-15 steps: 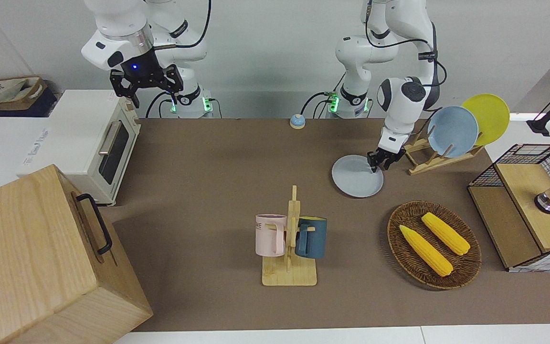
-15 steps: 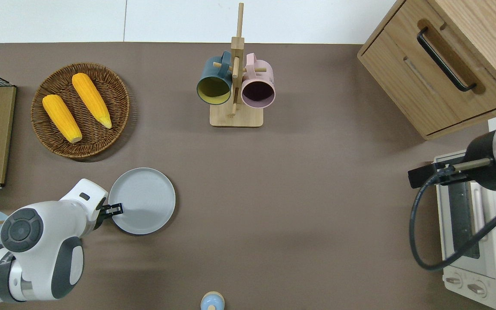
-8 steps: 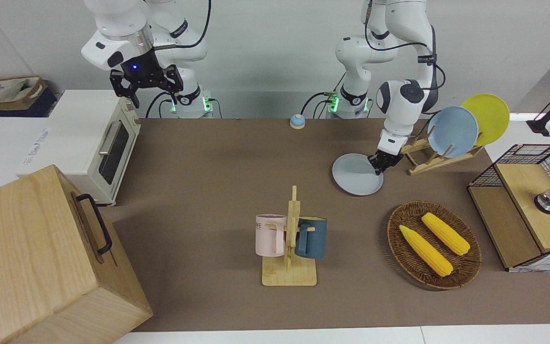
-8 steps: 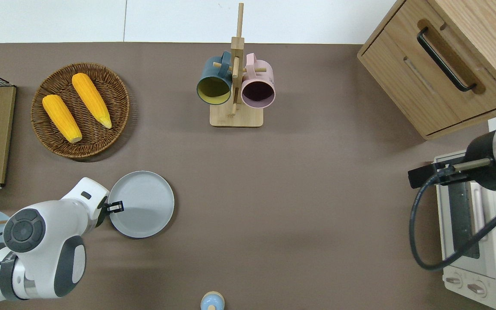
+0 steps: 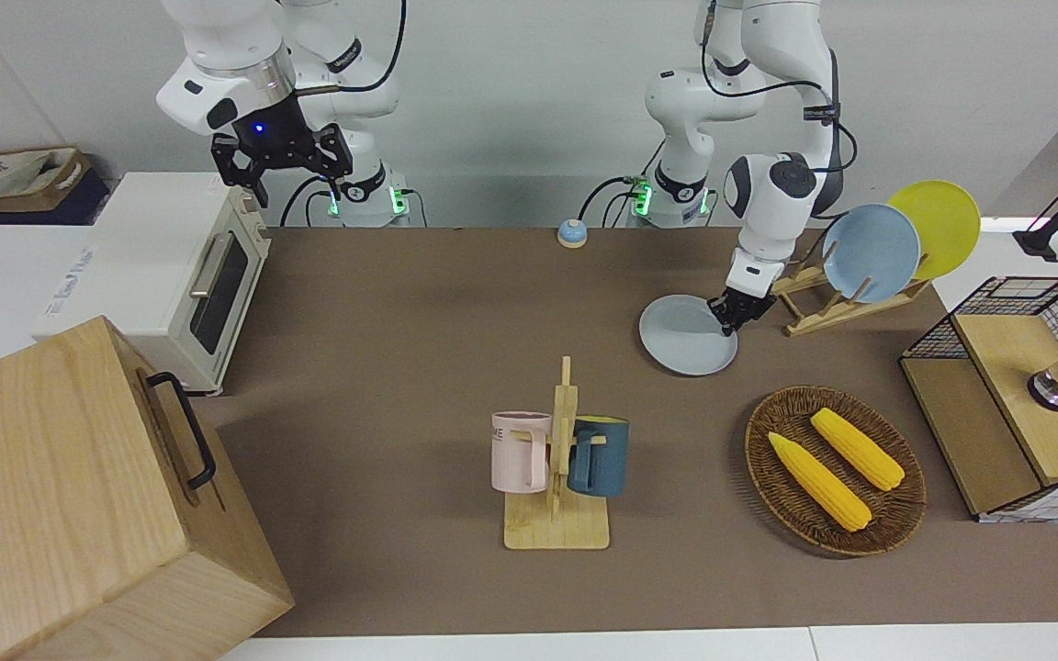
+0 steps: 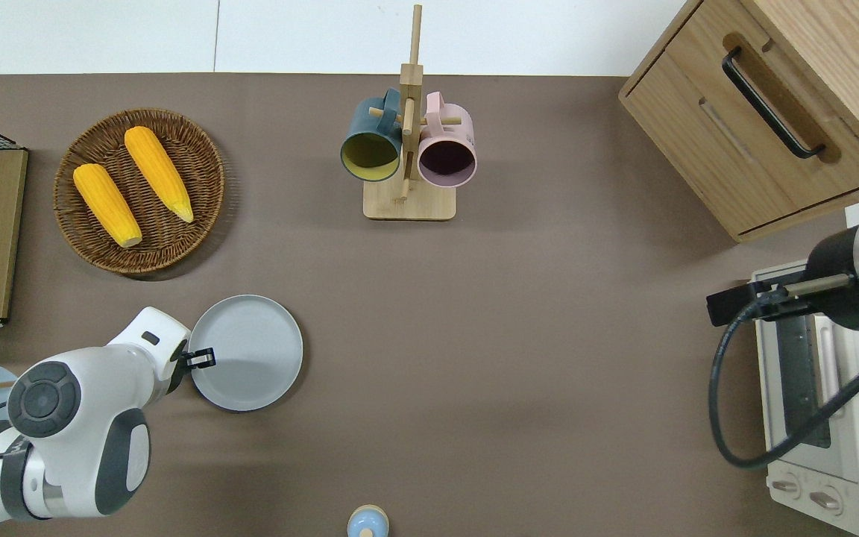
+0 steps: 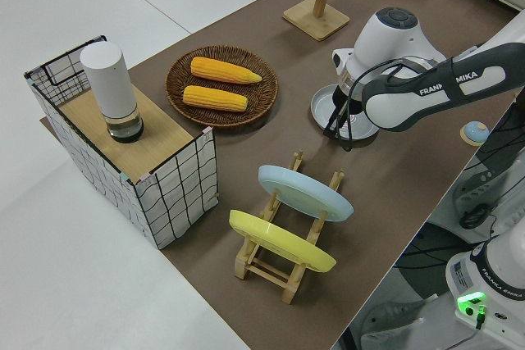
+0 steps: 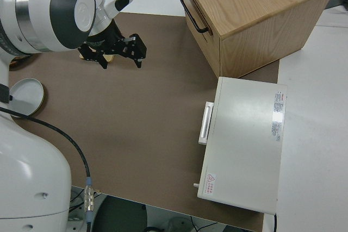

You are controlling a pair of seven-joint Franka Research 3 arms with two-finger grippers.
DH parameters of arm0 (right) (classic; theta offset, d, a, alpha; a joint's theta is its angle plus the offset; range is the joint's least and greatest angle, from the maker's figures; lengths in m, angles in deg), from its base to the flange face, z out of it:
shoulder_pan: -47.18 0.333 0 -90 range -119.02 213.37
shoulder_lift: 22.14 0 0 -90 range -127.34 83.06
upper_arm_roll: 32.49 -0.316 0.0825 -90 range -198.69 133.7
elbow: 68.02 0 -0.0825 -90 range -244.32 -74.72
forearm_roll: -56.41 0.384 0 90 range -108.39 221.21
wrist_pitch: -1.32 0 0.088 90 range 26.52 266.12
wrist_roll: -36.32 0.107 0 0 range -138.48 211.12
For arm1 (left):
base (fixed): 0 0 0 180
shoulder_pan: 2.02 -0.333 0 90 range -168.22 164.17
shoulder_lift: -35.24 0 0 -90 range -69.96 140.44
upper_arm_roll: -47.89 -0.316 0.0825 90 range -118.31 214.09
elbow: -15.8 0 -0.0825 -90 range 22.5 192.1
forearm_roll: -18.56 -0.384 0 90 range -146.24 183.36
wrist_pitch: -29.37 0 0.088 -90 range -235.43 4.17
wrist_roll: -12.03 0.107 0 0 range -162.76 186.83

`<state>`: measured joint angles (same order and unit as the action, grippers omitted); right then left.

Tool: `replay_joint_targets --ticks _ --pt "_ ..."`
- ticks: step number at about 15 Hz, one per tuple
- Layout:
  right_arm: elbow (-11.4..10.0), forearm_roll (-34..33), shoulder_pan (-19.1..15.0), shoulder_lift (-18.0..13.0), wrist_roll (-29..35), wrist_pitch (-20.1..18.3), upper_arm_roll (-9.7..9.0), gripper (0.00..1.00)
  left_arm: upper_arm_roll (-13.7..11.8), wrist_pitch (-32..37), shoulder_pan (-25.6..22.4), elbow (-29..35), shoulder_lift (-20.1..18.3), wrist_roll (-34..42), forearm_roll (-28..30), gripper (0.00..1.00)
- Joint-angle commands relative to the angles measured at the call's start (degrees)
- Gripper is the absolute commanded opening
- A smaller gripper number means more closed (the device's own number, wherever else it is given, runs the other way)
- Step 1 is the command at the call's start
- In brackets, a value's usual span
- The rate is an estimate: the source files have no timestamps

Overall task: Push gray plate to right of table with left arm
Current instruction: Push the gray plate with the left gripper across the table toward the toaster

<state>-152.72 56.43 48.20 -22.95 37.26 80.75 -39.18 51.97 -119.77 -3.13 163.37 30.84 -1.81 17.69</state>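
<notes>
The gray plate (image 5: pixel 683 338) (image 6: pixel 250 350) (image 7: pixel 321 102) lies flat on the brown table (image 5: pixel 419 312) (image 6: pixel 519 335), toward the left arm's end. My left gripper (image 5: pixel 731 314) (image 6: pixel 203 359) (image 7: pixel 337 126) is down at table level, shut, and touches the plate's rim on the side toward the left arm's end of the table. The plate's edge also shows in the right side view (image 8: pixel 24 96). The right arm is parked, its gripper (image 5: pixel 295 179) (image 8: pixel 119 58) open and holding nothing.
A wooden rack (image 5: pixel 823 308) beside the gray plate holds a sky-blue plate (image 5: pixel 871 252) and a yellow plate (image 5: pixel 942 225). Farther from the robots sit a wicker basket (image 6: pixel 79 246) of corn and a mug stand (image 6: pixel 408 164). A wooden cabinet (image 6: pixel 765 112) and toaster oven (image 5: pixel 189 275) stand at the right arm's end.
The left gripper has closed at the plate's rim, and the plate has shifted a little toward the robots. The right arm has not moved.
</notes>
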Motion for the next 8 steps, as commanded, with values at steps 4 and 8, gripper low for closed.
replay_joint_targets --ticks 4,8 --pt "0.5 0.3 -1.1 -0.2 0.7 -0.8 -0.79 0.983 4.5 -1.3 4.4 -1.9 4.0 -15.1 -0.6 0.00" --pt "0.5 0.3 -1.1 -0.2 0.7 -0.8 -0.87 0.983 5.6 -0.5 15.8 -7.7 9.1 -33.4 -1.2 0.00"
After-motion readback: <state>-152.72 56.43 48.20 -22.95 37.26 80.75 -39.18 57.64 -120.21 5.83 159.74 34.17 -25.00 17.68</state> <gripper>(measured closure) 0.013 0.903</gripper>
